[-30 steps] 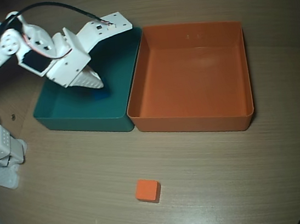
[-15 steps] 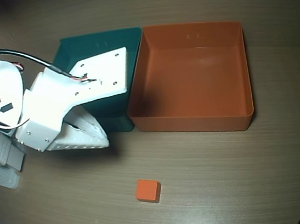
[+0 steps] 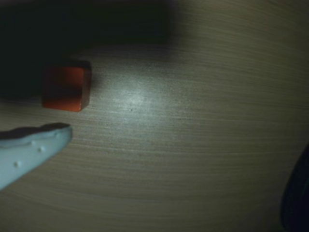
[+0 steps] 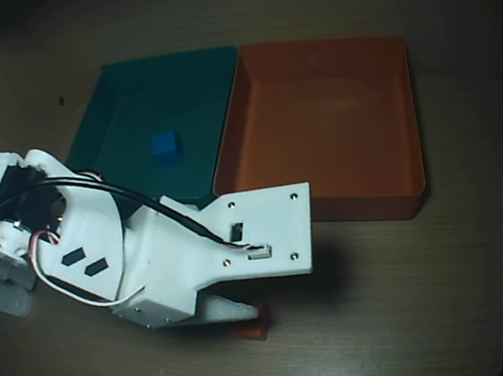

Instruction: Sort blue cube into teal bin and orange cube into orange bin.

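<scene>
Blue cube [image 4: 166,146] sits on teal bin [image 4: 117,85] floor. Orange bin [image 4: 404,112] adjoins it, touching, holds nothing. Gripper [image 4: 249,312] hovers over orange cube [image 4: 256,326], mostly covering it overhead. Wrist view: cube [image 3: 65,88] on table [image 3: 203,121], just beside one fingertip [image 3: 53,140]; jaw state indeterminate.

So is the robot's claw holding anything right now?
No, nothing is held. The small orange cube sits on the wooden table, apart from the white gripper finger beside it.
</scene>
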### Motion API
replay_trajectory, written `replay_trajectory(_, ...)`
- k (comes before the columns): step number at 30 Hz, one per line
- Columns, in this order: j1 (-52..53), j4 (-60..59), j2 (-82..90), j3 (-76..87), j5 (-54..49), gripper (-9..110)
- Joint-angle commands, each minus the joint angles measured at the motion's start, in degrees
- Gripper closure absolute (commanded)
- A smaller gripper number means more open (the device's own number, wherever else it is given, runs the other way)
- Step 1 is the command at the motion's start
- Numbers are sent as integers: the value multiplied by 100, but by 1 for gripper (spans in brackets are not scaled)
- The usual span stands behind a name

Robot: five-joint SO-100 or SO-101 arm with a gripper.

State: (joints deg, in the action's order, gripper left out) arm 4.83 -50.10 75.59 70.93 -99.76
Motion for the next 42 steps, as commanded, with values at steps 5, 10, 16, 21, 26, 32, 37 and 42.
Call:
replay_trajectory(5, 44, 97, -510, -396, -26, 66)
replay_trajectory(10, 246, 105, -782, -396, -26, 66)
replay_trajectory(16, 527, 105, -800, -396, -26, 66)
replay_trajectory(21, 545, 97, -861, -290, -26, 66)
replay_trajectory(26, 492, 97, -1283, -396, -26, 66)
replay_trajectory(32, 475, 97, -1441, -396, -26, 66)
replay_trajectory(37, 466, 97, -1450, -396, -18, 75)
replay_trajectory(42, 466, 97, -1450, -396, 18, 95)
